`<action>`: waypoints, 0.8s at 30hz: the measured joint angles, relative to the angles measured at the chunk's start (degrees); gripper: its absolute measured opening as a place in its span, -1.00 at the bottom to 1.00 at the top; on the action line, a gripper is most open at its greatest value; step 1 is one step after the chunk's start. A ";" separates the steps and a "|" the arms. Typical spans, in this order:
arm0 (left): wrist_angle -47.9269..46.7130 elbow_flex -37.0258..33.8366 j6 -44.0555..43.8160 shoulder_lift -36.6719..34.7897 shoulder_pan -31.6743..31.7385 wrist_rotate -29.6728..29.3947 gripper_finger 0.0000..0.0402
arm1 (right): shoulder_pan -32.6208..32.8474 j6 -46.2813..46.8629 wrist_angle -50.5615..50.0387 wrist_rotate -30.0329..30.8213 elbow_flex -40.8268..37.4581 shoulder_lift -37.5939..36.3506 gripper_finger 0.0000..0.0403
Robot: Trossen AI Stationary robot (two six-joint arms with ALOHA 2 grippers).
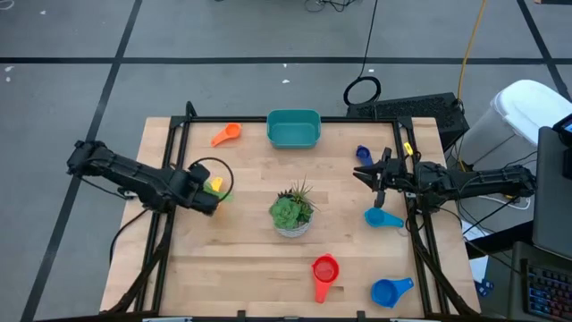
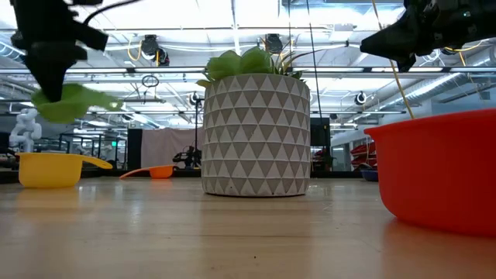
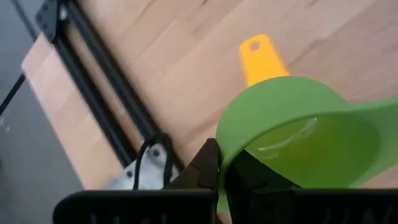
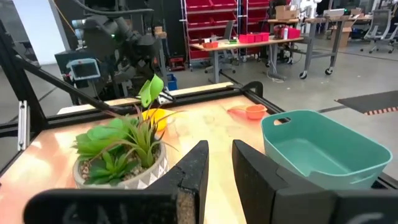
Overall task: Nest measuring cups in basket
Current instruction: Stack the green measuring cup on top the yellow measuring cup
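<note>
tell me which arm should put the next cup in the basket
Left, probably. The left gripper is shut on the green cup, lifted off the table, and the basket is empty. The right gripper holds nothing.

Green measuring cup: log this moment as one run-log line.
left gripper: shut on green cup, raised above yellow cup | right gripper: empty, hovering | basket: empty

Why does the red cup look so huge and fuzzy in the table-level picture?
In the low view the red cup sits close to the lens, so it looms and blurs; the plant pot is sharper. In the high view the same cup looks small.
</note>
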 joint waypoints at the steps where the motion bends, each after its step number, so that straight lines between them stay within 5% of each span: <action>1: 0.87 -1.01 -0.05 0.00 0.64 0.56 -0.96 | 0.00 0.35 -0.19 0.00 0.00 0.00 -0.66; 13: 13.24 -8.82 2.34 0.04 3.23 4.37 -0.94 | 0.00 1.39 -1.29 -0.08 0.00 0.00 -0.66; 24: 13.11 -8.90 1.64 0.04 3.23 5.39 -0.37 | 0.00 1.42 -1.26 -0.09 0.00 0.00 -0.66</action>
